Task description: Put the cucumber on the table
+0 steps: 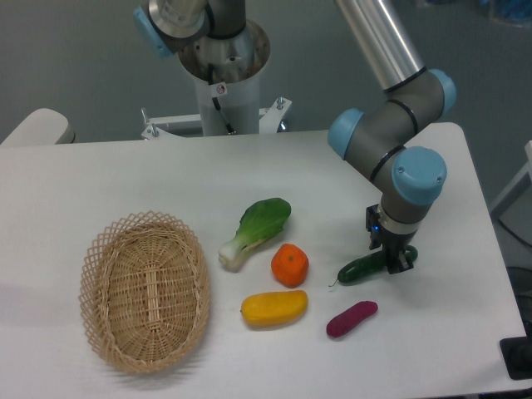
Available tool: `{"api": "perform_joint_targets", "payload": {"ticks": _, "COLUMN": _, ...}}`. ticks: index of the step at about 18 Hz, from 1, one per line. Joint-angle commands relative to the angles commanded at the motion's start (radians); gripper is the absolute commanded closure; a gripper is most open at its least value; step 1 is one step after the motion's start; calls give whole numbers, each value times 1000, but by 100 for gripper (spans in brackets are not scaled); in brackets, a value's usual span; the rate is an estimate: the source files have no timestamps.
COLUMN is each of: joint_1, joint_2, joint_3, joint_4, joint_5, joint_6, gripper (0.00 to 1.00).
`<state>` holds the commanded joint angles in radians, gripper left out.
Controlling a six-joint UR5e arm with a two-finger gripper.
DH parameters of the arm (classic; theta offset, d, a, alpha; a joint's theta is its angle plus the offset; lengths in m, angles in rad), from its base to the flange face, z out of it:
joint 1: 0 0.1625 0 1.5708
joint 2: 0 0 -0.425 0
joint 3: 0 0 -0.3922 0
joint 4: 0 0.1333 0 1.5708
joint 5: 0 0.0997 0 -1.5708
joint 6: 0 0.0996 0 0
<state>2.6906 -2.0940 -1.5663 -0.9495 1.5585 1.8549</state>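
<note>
The two-finger tool (393,260) pinches the small dark green glossy toy cucumber (371,267) low over the large white flat desk (125,179), just behind the purple-red oblong vegetable (352,318). Best to settle it flat, then release gently so it cannot roll.

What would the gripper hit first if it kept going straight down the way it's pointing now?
The gripper points straight down and is shut on the cucumber. Going on, the cucumber would press against the white table right beneath it. It looks at or almost on the surface, though one view cannot settle contact.
</note>
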Motion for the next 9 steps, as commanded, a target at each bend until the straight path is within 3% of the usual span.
{"api": "perform_joint_targets", "payload": {"ticks": 9, "joint_1": -150, "joint_2": 87, "joint_3": 78, "joint_4": -9, "joint_5": -17, "joint_6": -192, "gripper": 0}}
